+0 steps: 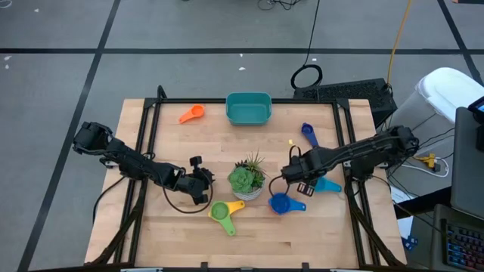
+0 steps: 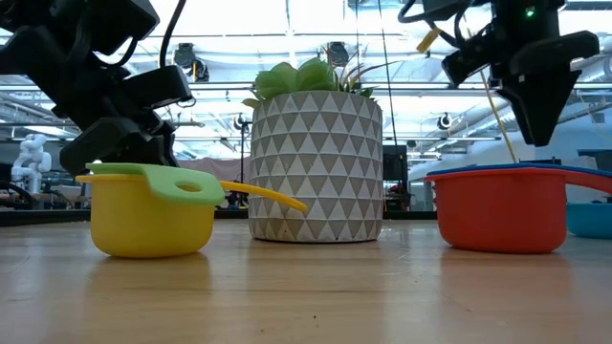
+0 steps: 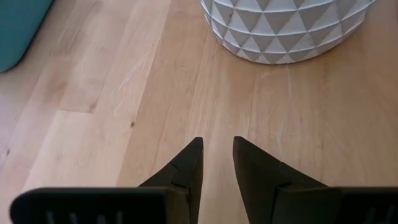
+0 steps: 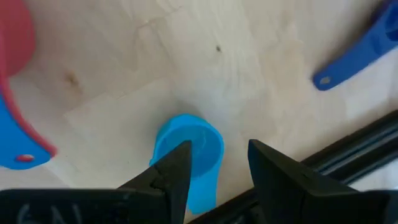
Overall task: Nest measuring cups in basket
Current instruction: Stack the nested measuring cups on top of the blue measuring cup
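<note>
**Cups still scattered, basket waiting empty**

My left gripper (image 1: 203,183) sits left of centre in the high view, low over the table (image 1: 151,234), its fingers drawn narrow with only a slim gap and nothing between them. It points toward the white-potted plant (image 1: 246,180), so I judge it is waiting.

Above it, in the upper left of the table, the orange cup (image 1: 192,114) lies alone. The teal basket (image 1: 249,108) stands at the top centre edge, and I see no cup inside it. Below the plant, the green cup sits inside the yellow cup (image 1: 223,213), so that pair is already nested.

Right of the plant, a blue cup rests in the red cup (image 1: 281,203). My right gripper (image 1: 305,187) hovers just beside them, fingers spread fairly wide and empty, lined up over the light blue cup (image 4: 189,155), probably for a pick. The dark blue cup (image 1: 309,134) lies farther up on the right.
</note>
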Action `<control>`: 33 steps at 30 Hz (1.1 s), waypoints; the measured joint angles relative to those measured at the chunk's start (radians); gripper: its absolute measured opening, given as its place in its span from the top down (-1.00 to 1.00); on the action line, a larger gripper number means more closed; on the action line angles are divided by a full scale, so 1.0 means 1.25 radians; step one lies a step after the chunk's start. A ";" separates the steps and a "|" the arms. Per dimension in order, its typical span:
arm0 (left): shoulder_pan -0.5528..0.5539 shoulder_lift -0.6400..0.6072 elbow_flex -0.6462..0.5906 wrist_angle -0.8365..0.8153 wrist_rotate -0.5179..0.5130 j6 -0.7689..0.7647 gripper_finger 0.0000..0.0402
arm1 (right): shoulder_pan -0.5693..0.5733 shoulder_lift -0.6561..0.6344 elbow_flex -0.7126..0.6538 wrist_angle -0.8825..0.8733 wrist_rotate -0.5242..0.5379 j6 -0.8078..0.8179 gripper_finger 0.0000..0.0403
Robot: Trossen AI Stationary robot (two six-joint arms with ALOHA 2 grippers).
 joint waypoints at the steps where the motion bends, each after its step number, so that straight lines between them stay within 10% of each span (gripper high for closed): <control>1: 0.000 0.000 0.000 0.000 0.000 -0.005 0.54 | 0.000 -0.003 -0.005 0.006 -0.002 -0.004 0.25; 24: -0.053 -0.012 0.001 -0.019 0.093 -0.048 0.54 | 0.024 -0.190 -0.228 0.165 -0.084 0.152 0.25; 33: -0.140 -0.063 0.146 -0.264 0.073 -0.094 0.54 | 0.028 -0.238 -0.236 0.284 -0.060 0.129 0.25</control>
